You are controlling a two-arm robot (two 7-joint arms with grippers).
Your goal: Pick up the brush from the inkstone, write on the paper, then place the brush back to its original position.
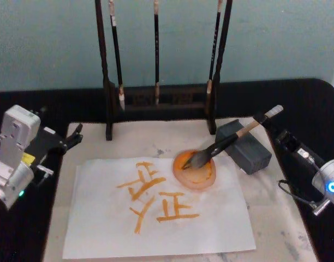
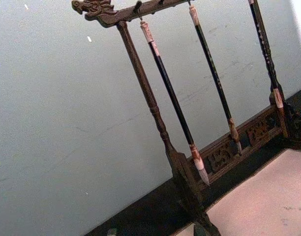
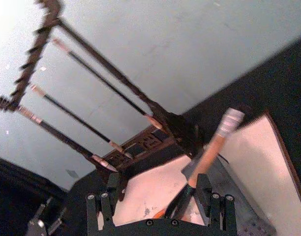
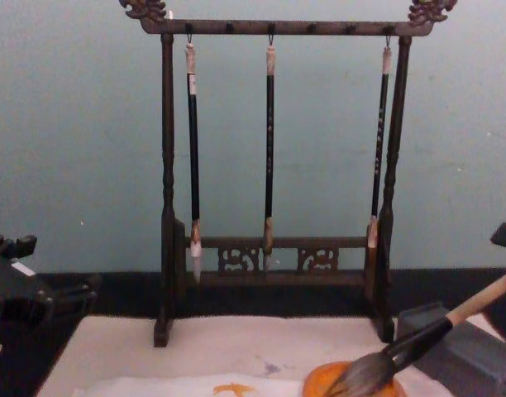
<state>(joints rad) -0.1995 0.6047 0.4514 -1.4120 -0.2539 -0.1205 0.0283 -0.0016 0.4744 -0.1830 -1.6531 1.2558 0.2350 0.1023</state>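
Brush (image 1: 228, 140) is lying propped on the inkstone (image 1: 244, 146), bristles over the orange dish (image 1: 195, 170). Paper (image 1: 156, 218) is carrying orange characters; writing looks finished. Right pincer (image 3: 159, 204) is sitting wide behind the handle; left pincer (image 1: 74, 134) is parked, empty.

Left gripper (image 1: 74, 136), right gripper (image 1: 284, 139) apart, open.

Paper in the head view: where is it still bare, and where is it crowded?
The paper is bare along its near edge and left side. Its middle holds orange strokes; its far right corner is crowded by the orange dish and the brush.
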